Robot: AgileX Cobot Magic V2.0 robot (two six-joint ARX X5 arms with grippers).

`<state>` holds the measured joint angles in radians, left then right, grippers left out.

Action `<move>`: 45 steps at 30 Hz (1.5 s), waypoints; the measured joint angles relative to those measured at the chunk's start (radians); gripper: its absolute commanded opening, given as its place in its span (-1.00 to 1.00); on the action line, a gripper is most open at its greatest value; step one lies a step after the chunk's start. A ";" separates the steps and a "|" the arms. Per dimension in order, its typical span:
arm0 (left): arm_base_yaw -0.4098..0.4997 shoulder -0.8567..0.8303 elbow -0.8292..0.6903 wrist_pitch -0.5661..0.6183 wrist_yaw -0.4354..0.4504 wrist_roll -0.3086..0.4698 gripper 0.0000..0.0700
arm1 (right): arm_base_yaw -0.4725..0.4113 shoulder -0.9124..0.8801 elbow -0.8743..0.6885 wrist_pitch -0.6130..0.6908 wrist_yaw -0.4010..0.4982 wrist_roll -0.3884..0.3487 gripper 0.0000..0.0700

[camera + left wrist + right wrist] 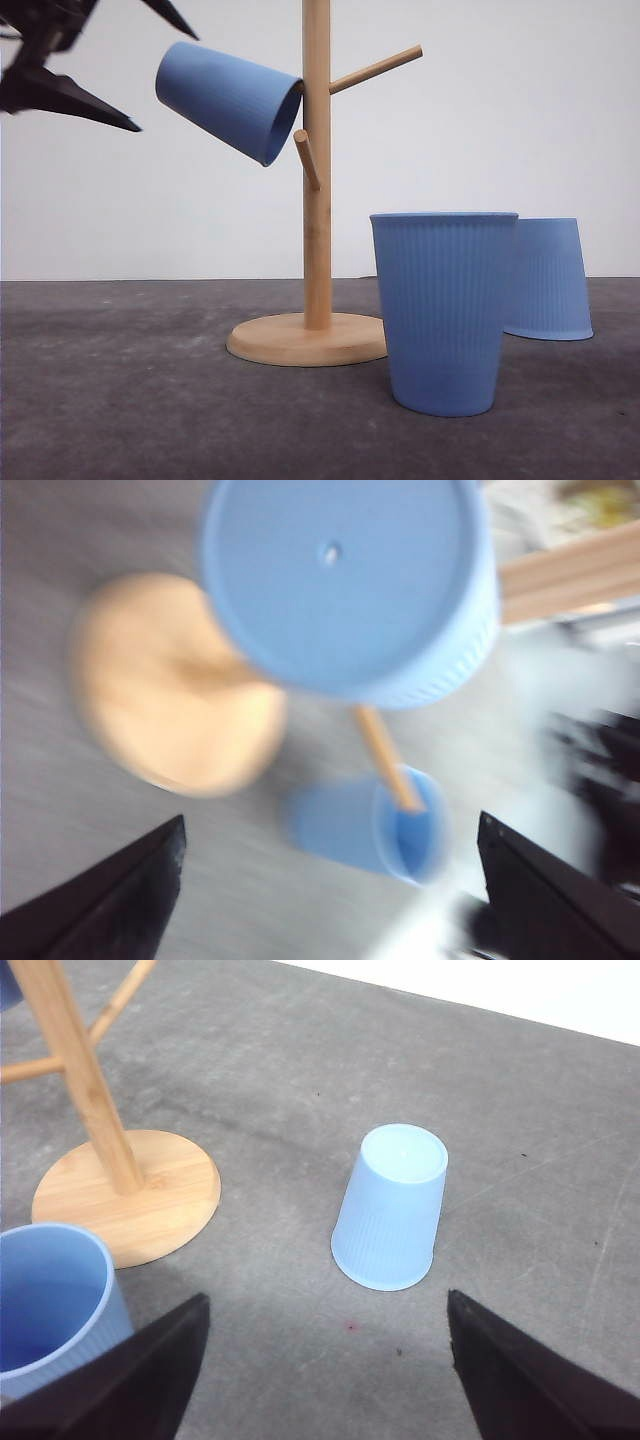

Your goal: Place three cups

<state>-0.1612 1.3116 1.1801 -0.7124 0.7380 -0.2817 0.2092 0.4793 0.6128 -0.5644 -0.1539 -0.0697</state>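
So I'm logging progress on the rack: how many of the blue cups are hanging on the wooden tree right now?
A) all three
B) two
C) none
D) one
D: one cup hangs tilted on a peg of the wooden tree, while an upright cup and an upside-down cup stand on the table.

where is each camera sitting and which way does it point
Front: low at table height, facing forward at the wooden rack, hung cup and upright cup; left gripper at upper left.
Left wrist: above the hung cup's base; open jaws.
Right wrist: looks down on the upside-down cup; open jaws.
Shared: all three show the rack.
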 measured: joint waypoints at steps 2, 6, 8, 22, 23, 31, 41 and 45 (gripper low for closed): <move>0.000 -0.057 -0.060 0.067 -0.039 0.003 0.39 | 0.000 0.000 0.000 0.000 0.000 0.002 0.38; 0.000 -0.190 -0.220 0.232 -0.112 -0.027 0.33 | 0.000 0.000 0.000 0.000 0.000 0.021 0.38; 0.000 -0.253 -0.302 0.296 -0.144 -0.052 0.33 | 0.000 0.000 0.000 0.000 0.000 0.028 0.38; 0.000 -0.499 -0.576 0.406 -0.262 -0.100 0.33 | 0.000 0.221 0.041 0.000 -0.003 0.238 0.38; 0.000 -0.501 -0.576 0.406 -0.262 -0.101 0.33 | -0.001 0.261 0.055 0.000 -0.002 0.245 0.39; 0.000 -0.501 -0.576 0.406 -0.262 -0.104 0.33 | -0.049 0.610 0.249 0.026 -0.004 0.256 0.64; 0.000 -0.501 -0.576 0.406 -0.262 -0.104 0.33 | -0.072 0.942 0.396 0.179 -0.022 0.224 0.70; 0.000 -0.501 -0.576 0.406 -0.262 -0.106 0.33 | -0.072 1.039 0.406 0.252 -0.020 0.223 0.70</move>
<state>-0.1612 0.8104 0.6044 -0.3068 0.4756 -0.3881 0.1375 1.5184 1.0187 -0.3121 -0.1743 0.1532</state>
